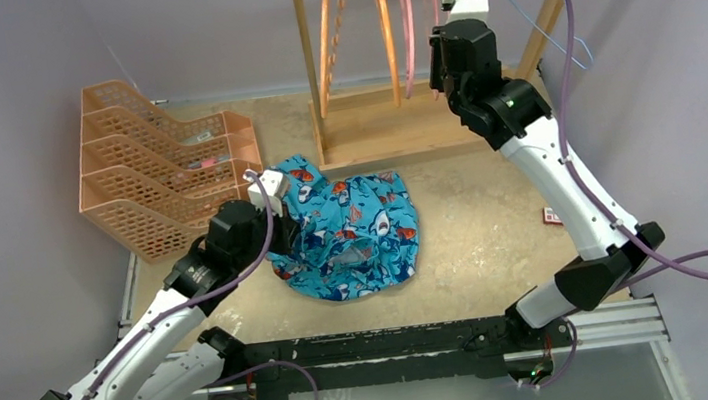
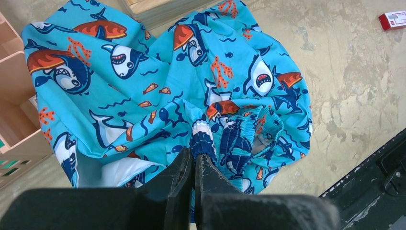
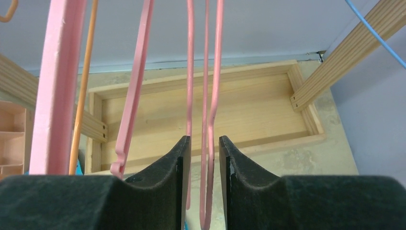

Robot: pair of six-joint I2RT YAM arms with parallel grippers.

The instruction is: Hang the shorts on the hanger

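The turquoise shark-print shorts [image 1: 353, 225] lie crumpled at the middle of the table. My left gripper [image 2: 195, 155] is shut on a fold of the elastic waistband of the shorts [image 2: 158, 81]; in the top view its fingers are buried at the left side of the cloth. My right gripper [image 3: 205, 139] is raised at the rack, jaws a little apart. The thin pink hanger [image 3: 210, 120] hangs between them with a small gap on each side. In the top view that gripper [image 1: 439, 82] sits just right of the hanging pink hanger [image 1: 410, 43].
More pink hangers [image 3: 136, 81] and orange ones [image 1: 326, 32] hang on the wooden rack, above its tray base [image 1: 392, 125]. A light-blue wire hanger [image 3: 373, 28] hangs at the right. Orange stacked baskets [image 1: 155, 162] stand at the left. A small red-and-white box [image 1: 552, 216] lies at the right.
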